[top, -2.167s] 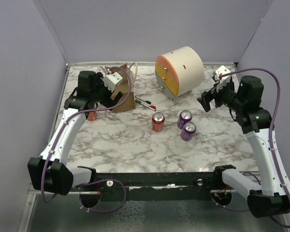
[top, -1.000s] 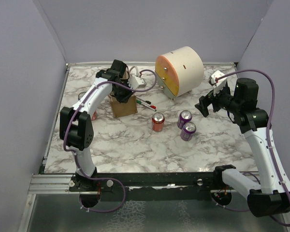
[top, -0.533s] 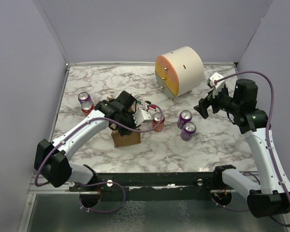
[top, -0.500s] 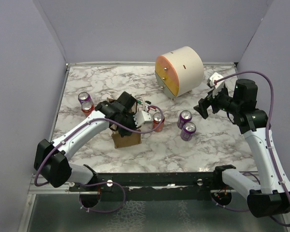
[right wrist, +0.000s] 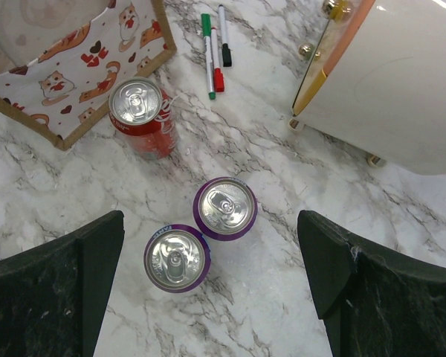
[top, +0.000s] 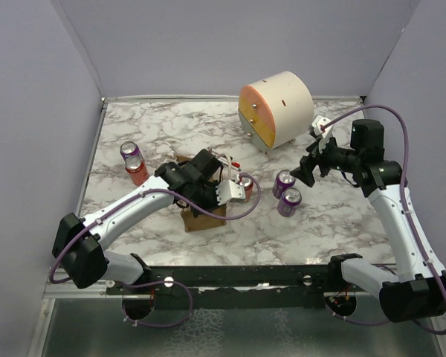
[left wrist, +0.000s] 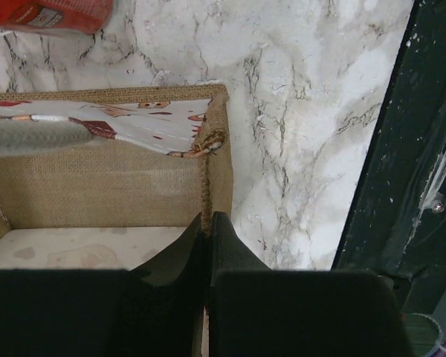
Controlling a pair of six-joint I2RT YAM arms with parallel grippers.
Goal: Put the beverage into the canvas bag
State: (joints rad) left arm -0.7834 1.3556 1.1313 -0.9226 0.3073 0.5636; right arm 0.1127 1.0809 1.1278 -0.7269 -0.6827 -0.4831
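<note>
Clamping one upper corner of the bag (left wrist: 119,178), L gripper (left wrist: 207,227) is clenched tight, with the burlap wall edge pinched between its fingers.

- Bag: tan, boxy, upright on the table (left wrist: 305,111), mouth open, cat-print lining showing. It sits directly ahead of and under L gripper.
- Red can (right wrist: 137,111): upright on the table, outside the bag, just past the bag's far wall from L gripper. Can't tell if it touches the bag.
- R gripper (top: 308,168): released, jaws spread wide, nothing between them. It hovers above the table, tilted down.
- Purple cans (right wrist: 224,207): 2 pcs, upright, side by side, touching or nearly so. They stand right below R gripper, framed between its fingers in the wrist view.
- Markers (right wrist: 214,52): 3 pcs, lying parallel, ahead of R gripper beyond the red can, between bag and drum.
- Drum (top: 279,108): cream w/ orange face, on its side on small feet, ahead of R gripper and well apart from L gripper.
- Far cans (top: 134,160): 1 purple and 1 red, upright and close together, beyond L arm, well apart from both grippers.
- Rail (left wrist: 409,163): dark, running along the table edge beside L gripper.
</note>
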